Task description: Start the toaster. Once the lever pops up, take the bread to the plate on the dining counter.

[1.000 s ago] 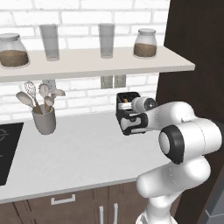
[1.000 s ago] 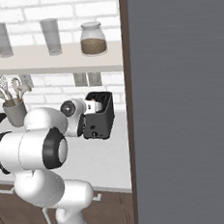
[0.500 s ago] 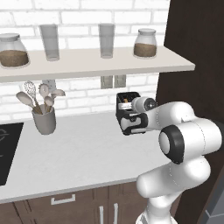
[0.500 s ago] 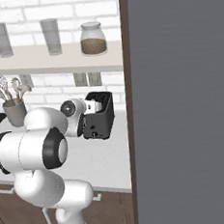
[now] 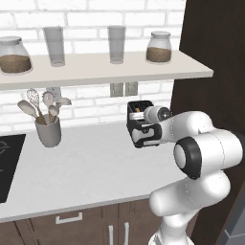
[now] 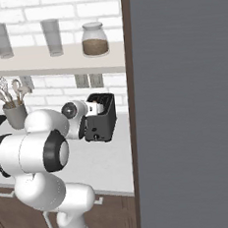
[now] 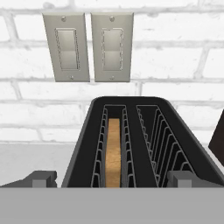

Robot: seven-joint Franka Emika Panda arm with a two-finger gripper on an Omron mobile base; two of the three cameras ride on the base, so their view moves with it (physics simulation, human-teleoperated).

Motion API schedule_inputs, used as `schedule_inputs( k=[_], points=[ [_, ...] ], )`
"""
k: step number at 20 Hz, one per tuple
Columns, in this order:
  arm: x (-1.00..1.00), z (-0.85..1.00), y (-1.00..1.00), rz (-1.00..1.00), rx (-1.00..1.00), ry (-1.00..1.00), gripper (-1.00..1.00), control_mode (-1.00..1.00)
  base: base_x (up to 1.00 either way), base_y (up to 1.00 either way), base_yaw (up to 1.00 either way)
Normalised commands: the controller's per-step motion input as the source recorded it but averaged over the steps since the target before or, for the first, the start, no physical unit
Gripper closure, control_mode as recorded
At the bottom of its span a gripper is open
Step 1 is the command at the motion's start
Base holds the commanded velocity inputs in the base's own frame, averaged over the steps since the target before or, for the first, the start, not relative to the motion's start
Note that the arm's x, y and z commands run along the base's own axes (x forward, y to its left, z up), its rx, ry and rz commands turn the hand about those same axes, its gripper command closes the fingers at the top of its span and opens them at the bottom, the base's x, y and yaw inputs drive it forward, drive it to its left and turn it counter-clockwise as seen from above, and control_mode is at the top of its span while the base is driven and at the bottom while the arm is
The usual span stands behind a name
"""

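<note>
The dark grey toaster (image 7: 144, 131) stands on the pale worktop against the white brick wall, seen from its front and slightly above in the hand view. The bread (image 7: 113, 148) sits down in its left slot as a golden-brown slice; the right slot holds nothing. My gripper (image 7: 112, 181) is open, its fingertips (image 7: 41, 179) spread narrower than the toaster's near end. From the base, the gripper (image 5: 145, 135) hangs close in front of the toaster (image 5: 136, 109), and it shows again (image 6: 93, 108) beside the toaster (image 6: 102, 121). The plate and the dining counter are out of view.
A grey utensil holder (image 5: 48, 131) stands at the left, with a black hob (image 5: 7, 160) at the far left. A shelf (image 5: 105, 69) with jars and glasses hangs above. Two wall switches (image 7: 87, 46) sit behind the toaster. A tall dark cabinet (image 6: 184, 104) closes the right.
</note>
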Motion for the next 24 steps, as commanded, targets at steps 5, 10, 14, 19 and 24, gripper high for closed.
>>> schedule_inputs(
  k=[5, 10, 14, 19, 24],
  points=[
    [0.0, 0.0, 0.0, 0.0, 0.0, 0.0, -1.0, -1.0, 0.0, 0.0, 0.0],
    [0.0, 0.0, 0.0, 0.0, 0.0, 0.0, -1.0, -1.0, 0.0, 0.0, 0.0],
    [0.0, 0.0, 0.0, 0.0, 0.0, 0.0, -1.0, -1.0, 0.0, 0.0, 0.0],
    [0.0, 0.0, 0.0, 0.0, 0.0, 0.0, -1.0, -1.0, 0.0, 0.0, 0.0],
    [0.0, 0.0, 0.0, 0.0, 0.0, 0.0, -1.0, -1.0, 0.0, 0.0, 0.0]
  ],
)
